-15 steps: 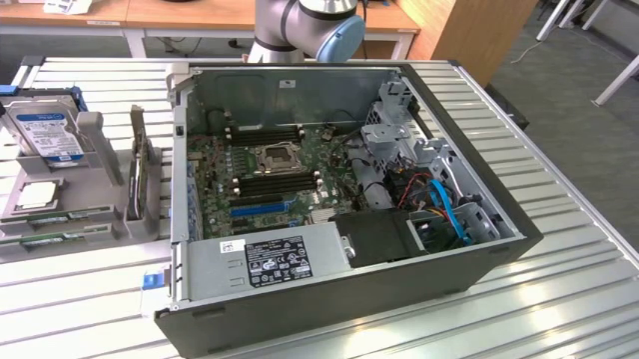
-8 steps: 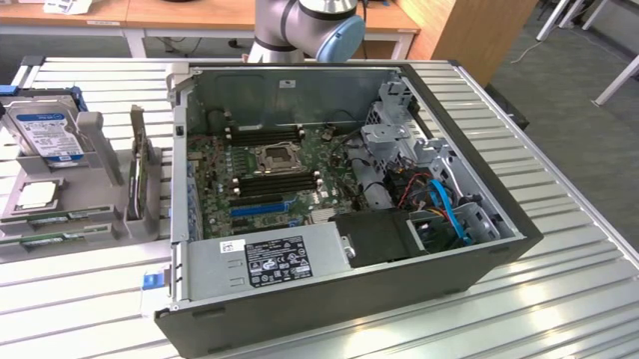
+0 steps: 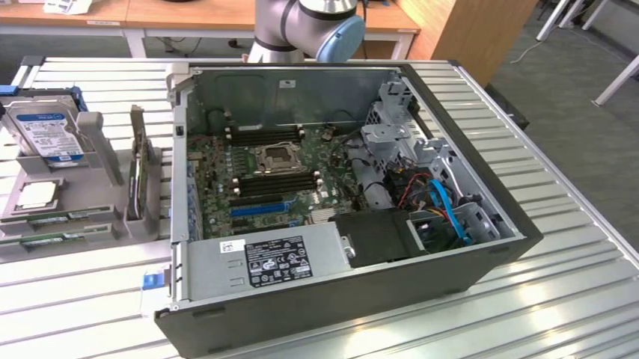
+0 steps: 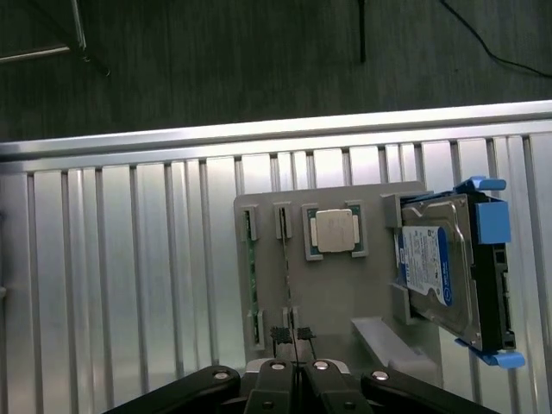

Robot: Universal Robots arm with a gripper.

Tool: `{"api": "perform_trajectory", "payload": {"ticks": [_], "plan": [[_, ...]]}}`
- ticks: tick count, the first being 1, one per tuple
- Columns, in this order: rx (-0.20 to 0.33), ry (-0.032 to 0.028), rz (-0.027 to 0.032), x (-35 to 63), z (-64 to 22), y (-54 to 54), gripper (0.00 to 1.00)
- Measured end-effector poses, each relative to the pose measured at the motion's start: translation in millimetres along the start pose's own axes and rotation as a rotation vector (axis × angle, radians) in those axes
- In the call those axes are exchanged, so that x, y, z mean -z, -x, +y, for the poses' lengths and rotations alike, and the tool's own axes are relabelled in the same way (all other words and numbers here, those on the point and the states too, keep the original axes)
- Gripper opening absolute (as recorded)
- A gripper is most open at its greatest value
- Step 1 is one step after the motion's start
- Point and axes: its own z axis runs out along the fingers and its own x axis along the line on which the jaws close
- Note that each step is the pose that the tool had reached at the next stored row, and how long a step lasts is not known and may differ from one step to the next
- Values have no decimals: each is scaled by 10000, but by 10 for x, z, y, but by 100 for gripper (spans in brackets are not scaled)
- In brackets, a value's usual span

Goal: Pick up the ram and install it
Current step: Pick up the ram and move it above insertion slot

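Ram (image 4: 251, 267) sits in outer slot of grey holder (image 4: 345, 293) on slatted surface (image 4: 129, 259), not held. Fingers (image 4: 279, 335) pressed together, empty, above holder edge, beside ram. Risk: descent with tips together strikes thin board; sideways offset bumps processor (image 4: 335, 231).

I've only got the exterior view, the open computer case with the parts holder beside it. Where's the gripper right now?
Observer: The gripper hovers over the gray holder, near the slots beside the CPU.
Operator: Open or shut?
Observer: Shut, with nothing visibly held.
Operator: Is the ram lifted?
Observer: No. The green ram sits in its holder slot, apart from the gripper.
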Motion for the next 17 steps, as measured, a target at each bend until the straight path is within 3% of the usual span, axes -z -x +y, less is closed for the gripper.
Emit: {"api": "perform_trajectory", "payload": {"ticks": [9, 17], "plan": [[102, -13, 6, -2, 0, 0, 10], [558, -30, 39, -3, 0, 0, 10]]}}
